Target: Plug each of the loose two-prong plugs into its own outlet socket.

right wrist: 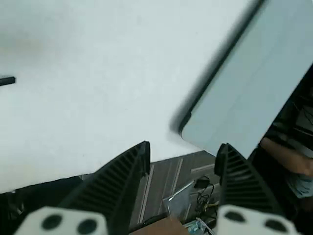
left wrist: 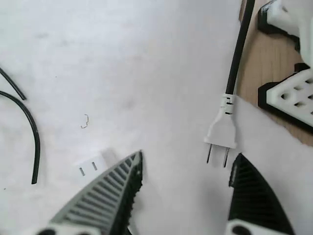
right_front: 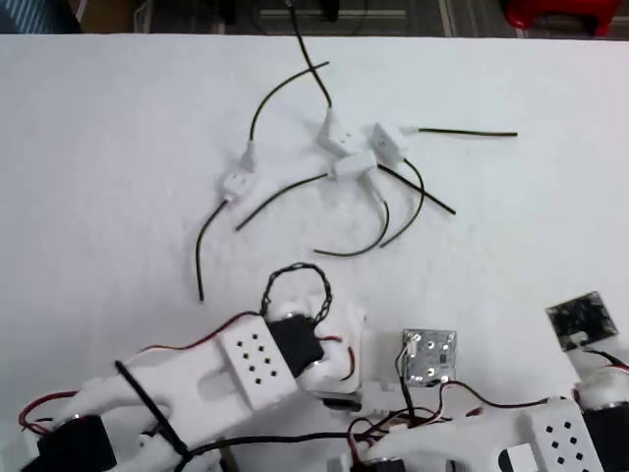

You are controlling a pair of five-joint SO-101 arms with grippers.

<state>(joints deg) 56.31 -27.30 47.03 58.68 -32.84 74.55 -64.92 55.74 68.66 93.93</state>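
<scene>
Peeking from behind the left gripper, a half-hidden white outlet socket.

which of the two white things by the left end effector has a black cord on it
The white plug just ahead of the left end effector, trailing a thick black cord; the outlet socket nearby shows no cord.

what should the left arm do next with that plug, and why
Probably ease the left gripper forward and sideways to centre on the white plug: its fingers stand open, and the plug lies unheld just ahead, nearer the black finger, prongs toward the gripper.
</scene>
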